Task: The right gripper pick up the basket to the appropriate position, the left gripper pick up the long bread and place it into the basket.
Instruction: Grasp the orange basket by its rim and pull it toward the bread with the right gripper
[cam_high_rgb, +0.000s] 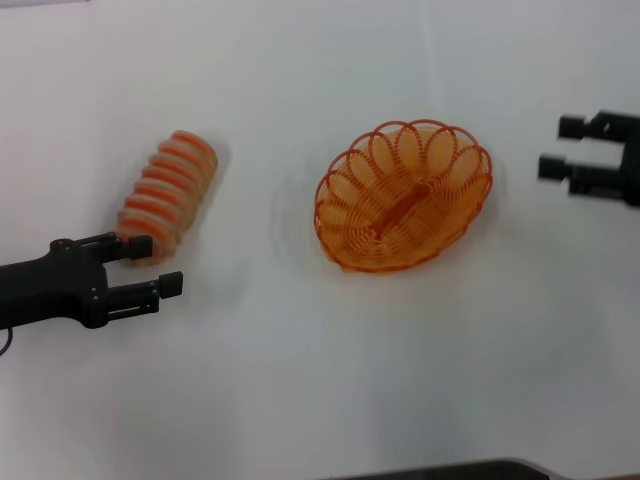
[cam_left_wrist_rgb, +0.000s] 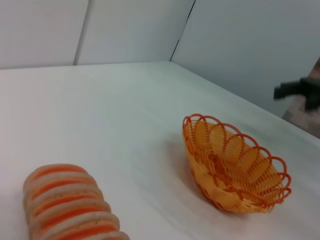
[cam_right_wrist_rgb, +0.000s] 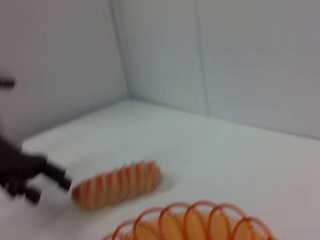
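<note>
Left gripper (cam_high_rgb: 162, 264): our fingers (cam_high_rgb: 140, 246) are spread and grasp nothing. The upper finger lies at, perhaps touching, the near end of the bread (cam_high_rgb: 166, 193); the lower finger is over bare counter (cam_high_rgb: 300, 380). Most of the loaf runs away beyond the fingertips, so only its tip sits anywhere near the gap.

Right gripper (cam_high_rgb: 556, 147): our fingers (cam_high_rgb: 572, 126) are likewise released and empty, pointing toward the basket (cam_high_rgb: 403, 195), which rests on the counter well apart from them, with open counter between.

Basket and bread lie well apart, both flat on the counter. We judge that neither pick has begun.

Risks, as we read them: closing the left fingers now would pinch only the loaf's end, so it could swivel or slip out, or be pushed along the counter. On the right, the scalloped wire rim offers a thin hold; a shallow or off-centre grip could tip the basket or drag it instead of lifting.
</note>
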